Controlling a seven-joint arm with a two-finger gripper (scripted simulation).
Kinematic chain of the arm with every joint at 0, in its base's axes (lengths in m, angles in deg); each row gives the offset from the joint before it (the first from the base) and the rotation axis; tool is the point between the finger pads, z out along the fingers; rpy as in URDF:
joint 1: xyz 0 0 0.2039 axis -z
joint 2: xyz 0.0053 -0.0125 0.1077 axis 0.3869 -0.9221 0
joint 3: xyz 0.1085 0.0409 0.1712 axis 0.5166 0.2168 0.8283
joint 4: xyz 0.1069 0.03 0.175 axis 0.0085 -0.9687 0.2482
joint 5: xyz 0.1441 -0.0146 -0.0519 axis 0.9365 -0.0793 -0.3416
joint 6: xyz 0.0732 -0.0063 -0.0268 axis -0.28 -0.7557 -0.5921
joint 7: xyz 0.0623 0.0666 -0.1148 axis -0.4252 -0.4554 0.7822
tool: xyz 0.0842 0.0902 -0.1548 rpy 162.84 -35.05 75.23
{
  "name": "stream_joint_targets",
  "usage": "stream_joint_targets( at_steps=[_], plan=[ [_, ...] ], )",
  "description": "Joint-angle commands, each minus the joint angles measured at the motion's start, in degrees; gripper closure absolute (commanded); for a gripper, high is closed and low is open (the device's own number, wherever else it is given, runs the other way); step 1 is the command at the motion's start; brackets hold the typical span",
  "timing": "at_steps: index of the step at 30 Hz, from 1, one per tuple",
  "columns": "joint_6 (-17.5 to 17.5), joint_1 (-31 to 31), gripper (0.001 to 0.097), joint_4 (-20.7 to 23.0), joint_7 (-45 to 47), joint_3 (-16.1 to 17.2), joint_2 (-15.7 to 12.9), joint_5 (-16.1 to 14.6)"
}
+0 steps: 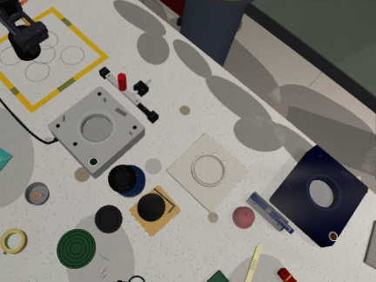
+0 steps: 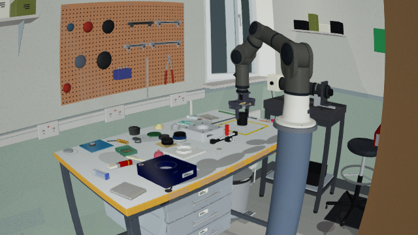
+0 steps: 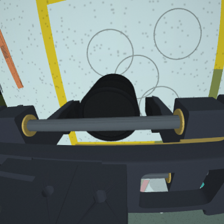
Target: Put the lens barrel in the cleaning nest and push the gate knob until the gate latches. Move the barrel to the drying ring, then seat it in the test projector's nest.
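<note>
The black lens barrel (image 3: 110, 107) is partly hidden by my gripper (image 3: 107, 112), which is open and straddles it where it stands inside the yellow-taped square (image 1: 43, 55) at the far end of the bench. It holds nothing. The grey cleaning nest (image 1: 96, 130) sits nearer, with its round recess empty. The gate rail with the red knob (image 1: 122, 81) runs along its far side. The white drying ring pad (image 1: 208, 169) lies in the middle of the bench. The dark blue test projector (image 1: 320, 195) is at the near end.
A blue-rimmed black cap (image 1: 126, 180) sits beside the cleaning nest, with other black caps (image 1: 151, 207), a green disc (image 1: 76, 248), a red ball (image 1: 243, 217) and a blue pen (image 1: 270, 212) scattered nearby. The arm's blue pedestal (image 1: 213, 20) stands off the bench edge.
</note>
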Motion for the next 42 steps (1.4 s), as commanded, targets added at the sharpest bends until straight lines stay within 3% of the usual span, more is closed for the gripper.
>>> stream_joint_targets(
  at_steps=[1,11,42],
  plan=[
    [0.0,0.0,0.0106,0.0,0.0,0.0,0.1,0.0],
    [0.0,0.0,0.0116,0.0,0.0,0.0,0.1,0.0],
    [0.0,0.0,0.0736,0.0,0.0,0.0,0.0,0.0]
  ],
)
